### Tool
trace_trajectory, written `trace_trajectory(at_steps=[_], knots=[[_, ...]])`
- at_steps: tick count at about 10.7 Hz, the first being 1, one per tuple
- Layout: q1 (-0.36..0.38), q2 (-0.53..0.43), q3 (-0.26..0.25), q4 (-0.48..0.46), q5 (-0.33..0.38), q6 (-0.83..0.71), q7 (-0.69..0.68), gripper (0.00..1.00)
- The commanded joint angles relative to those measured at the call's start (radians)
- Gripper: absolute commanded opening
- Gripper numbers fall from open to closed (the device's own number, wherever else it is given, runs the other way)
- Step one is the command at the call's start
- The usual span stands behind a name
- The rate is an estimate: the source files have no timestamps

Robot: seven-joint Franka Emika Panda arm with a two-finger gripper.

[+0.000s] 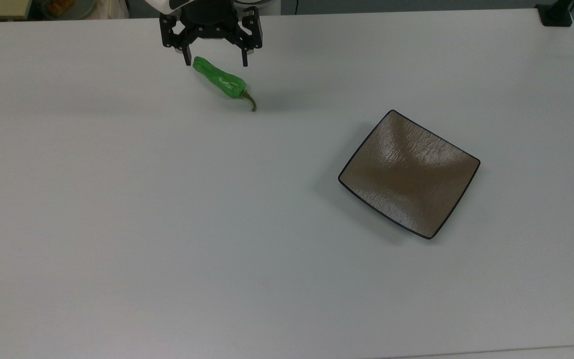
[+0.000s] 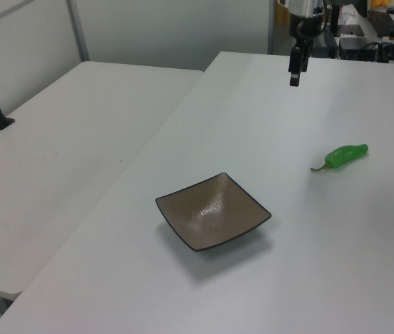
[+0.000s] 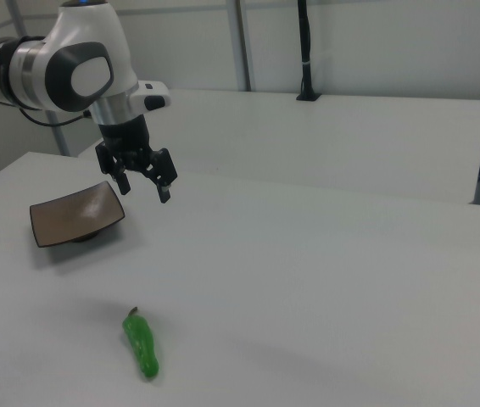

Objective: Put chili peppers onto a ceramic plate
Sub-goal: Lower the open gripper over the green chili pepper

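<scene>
A glossy green chili pepper [image 1: 219,82] lies flat on the white table, its thin stem pointing toward the ceramic plate. I also see the chili pepper [image 2: 347,155] at the left view's right, and the same chili pepper [image 3: 141,346] near the right view's lower edge. The square brown ceramic plate [image 1: 409,172] with a black rim sits empty and apart from it; the plate [image 2: 213,210] is central in the left view, and the plate [image 3: 77,214] is at the right view's left. My gripper [image 1: 215,62] hangs open and empty, well above the table; gripper [image 2: 294,76], gripper [image 3: 145,191].
A second white table [image 2: 79,132] adjoins this one along a seam. A black clamp base [image 1: 556,15] sits at the top view's upper right corner, with a separate black pole [image 3: 305,51] rising at the back of the right view.
</scene>
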Motion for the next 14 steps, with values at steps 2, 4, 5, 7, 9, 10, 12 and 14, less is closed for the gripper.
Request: trace_trajectory(at_steps=[2, 4, 5, 7, 9, 10, 12, 14], knots=[[0.023, -0.036, -0.021, -0.021, 0.007, -0.035, -0.025, 1.00], [0.023, -0.038, -0.021, -0.021, 0.007, -0.036, -0.025, 1.00], [0.021, -0.038, -0.021, -0.021, 0.007, -0.036, -0.025, 1.00], [0.021, -0.045, -0.021, -0.030, 0.005, -0.035, -0.031, 1.00], [0.021, -0.047, -0.021, -0.042, 0.005, -0.033, -0.083, 1.00], [0.021, -0.047, -0.021, -0.045, 0.005, -0.033, -0.141, 1.00], [0.016, -0.067, -0.021, -0.080, 0.005, -0.032, -0.259, 1.00], [0.013, -0.091, -0.021, -0.138, 0.007, -0.021, -0.415, 1.00]])
